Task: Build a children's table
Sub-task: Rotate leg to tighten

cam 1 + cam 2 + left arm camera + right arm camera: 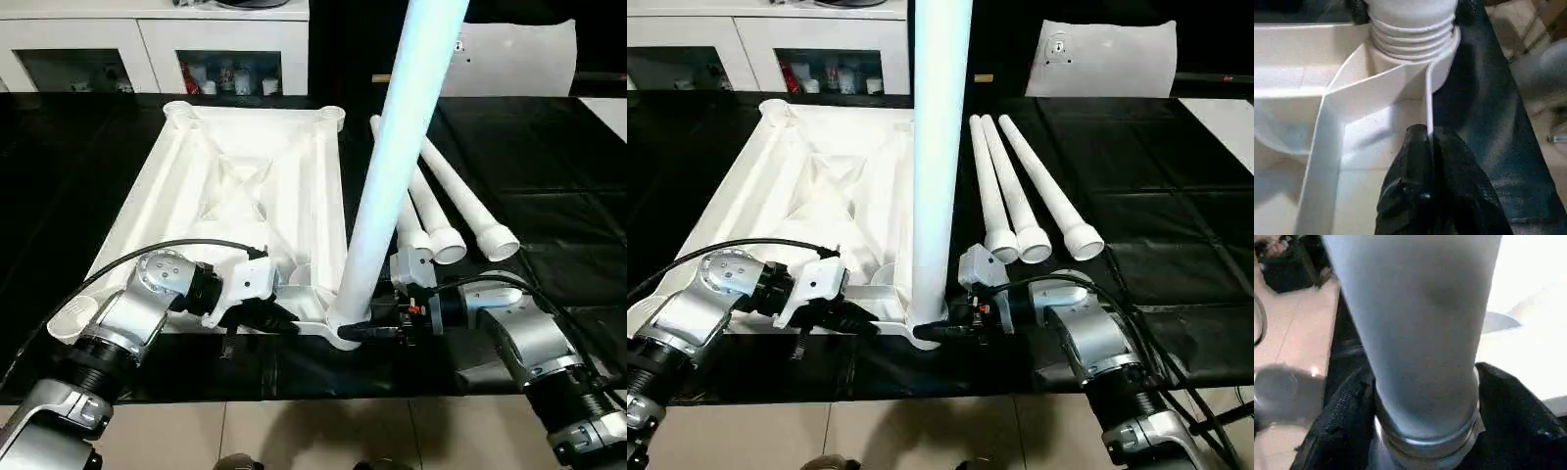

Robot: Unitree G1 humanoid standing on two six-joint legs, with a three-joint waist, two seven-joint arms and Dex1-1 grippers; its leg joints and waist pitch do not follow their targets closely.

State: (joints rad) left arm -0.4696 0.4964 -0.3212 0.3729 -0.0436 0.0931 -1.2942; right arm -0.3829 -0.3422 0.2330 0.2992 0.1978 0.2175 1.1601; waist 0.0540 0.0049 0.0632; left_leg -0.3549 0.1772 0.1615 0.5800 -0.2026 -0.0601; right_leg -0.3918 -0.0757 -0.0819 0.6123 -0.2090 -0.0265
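1. Left eye view: white table top [245, 186] lies underside up on the black sheet [549, 186], X-ribs showing. One leg [392, 166] stands upright in the near corner socket [343, 328]. Three spare legs [441, 211] lie side by side just beyond that socket, off the top's edge. White cabinet [147, 49] stands behind the top.
2. Right eye view: right gripper [942, 330] sits at the standing leg's foot, a black finger on each side of it. Left gripper [847, 318] is at the top's near rim, beside the same socket.
3. Left wrist view: left gripper's fingers [1420, 161] pinched together on the thin upright rim wall [1429, 103]; the leg's ribbed end just past them.
4. Right wrist view: black fingers [1339, 416] flank the leg's base, part-spread around it; firm contact can't be confirmed.
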